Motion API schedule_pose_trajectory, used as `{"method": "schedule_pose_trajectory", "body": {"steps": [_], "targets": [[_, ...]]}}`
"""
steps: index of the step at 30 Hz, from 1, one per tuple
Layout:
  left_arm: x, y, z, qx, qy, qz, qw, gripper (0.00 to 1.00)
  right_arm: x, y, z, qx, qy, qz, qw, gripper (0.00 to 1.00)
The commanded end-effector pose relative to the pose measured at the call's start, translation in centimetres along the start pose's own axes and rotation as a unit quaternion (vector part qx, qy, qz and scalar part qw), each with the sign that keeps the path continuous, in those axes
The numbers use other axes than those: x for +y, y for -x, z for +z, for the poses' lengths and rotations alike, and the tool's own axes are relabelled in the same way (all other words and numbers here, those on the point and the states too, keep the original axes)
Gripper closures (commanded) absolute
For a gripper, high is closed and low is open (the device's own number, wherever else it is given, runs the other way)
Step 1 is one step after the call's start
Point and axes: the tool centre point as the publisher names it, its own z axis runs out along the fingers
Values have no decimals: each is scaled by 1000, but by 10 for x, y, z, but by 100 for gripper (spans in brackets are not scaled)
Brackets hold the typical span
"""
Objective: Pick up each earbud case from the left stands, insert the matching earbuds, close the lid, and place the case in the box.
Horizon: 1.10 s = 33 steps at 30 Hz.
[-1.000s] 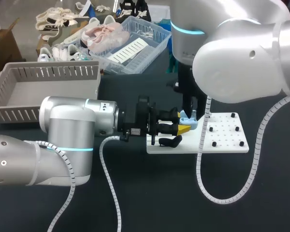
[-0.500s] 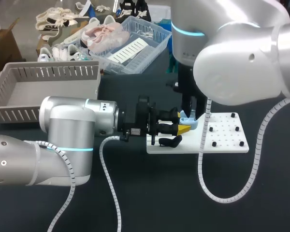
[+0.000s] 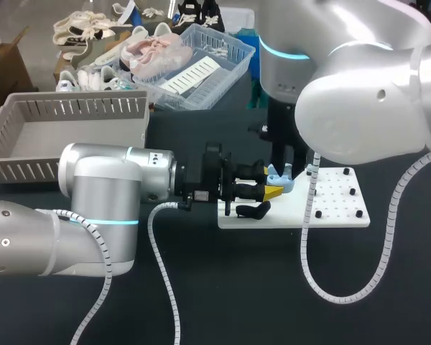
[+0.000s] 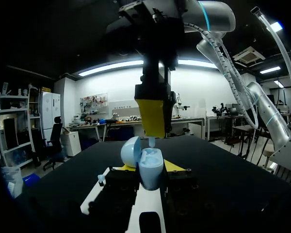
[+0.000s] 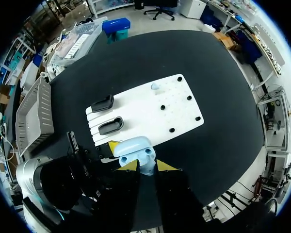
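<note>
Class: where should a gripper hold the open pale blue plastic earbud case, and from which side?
The case, by its lower shell, level from the side, as the left gripper does: its domed lid stands open, and the right gripper holds a pale blue earbud above it.

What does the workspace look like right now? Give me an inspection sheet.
Surface: black table, white board on it.
Job's things: open blue case above the board; earbud just above it; another earbud on the board; two empty black stands; grey box, nothing seen inside.
Clutter: basket of shoes at the far edge.
Grippers: left gripper shut on the case; right gripper shut on the earbud.
Cables: left hose and right hose hang loose.
Surroundings: lab with shelves, chairs and workbenches.
</note>
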Motion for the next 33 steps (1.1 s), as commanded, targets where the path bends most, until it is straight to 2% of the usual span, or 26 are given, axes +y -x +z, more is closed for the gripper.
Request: {"method": "schedule_pose_trajectory", "body": {"steps": [1, 33], "targets": [[0, -1, 0, -2, 0, 1, 1000, 100, -2, 0, 1, -1, 1, -2, 1000, 100], [0, -1, 0, -2, 0, 1, 1000, 100, 1, 2, 5, -6, -8, 1, 1000, 100]]}}
